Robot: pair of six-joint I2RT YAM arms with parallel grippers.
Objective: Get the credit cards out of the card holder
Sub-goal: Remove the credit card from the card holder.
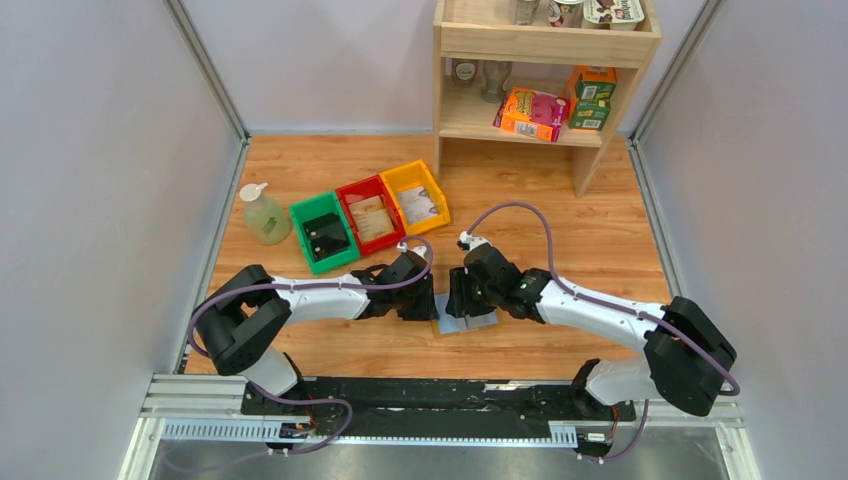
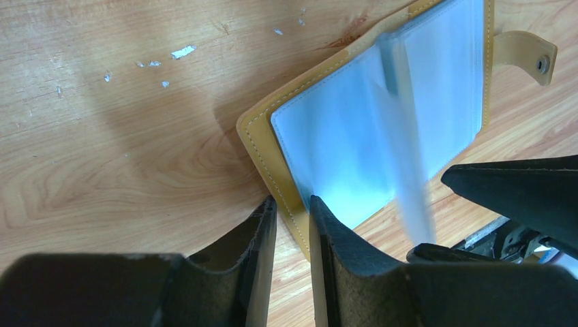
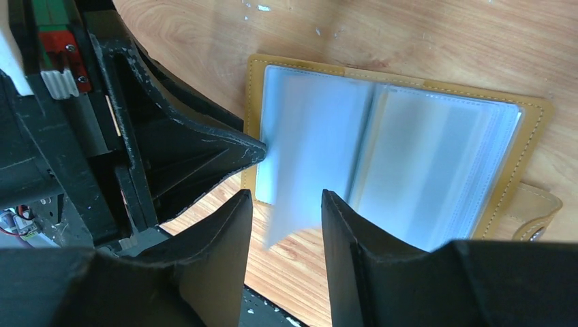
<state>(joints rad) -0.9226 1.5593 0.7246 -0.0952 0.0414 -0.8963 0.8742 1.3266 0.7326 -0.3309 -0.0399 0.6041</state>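
The card holder (image 1: 478,322) lies open and flat at centre frame in the top view, between my arms. Its long axis runs left-right, with the snap tab (image 3: 538,211) at the lower right of the right wrist view. My left gripper (image 2: 292,204) clamps the mustard cover edge. My right gripper (image 3: 286,204) stands parted around a pale leaf (image 3: 290,170); card or sleeve, I cannot tell. It looks light, slick and floppy, so I'd pinch near its free edge.

no legible text, carton (image 1: 533,112) print too small
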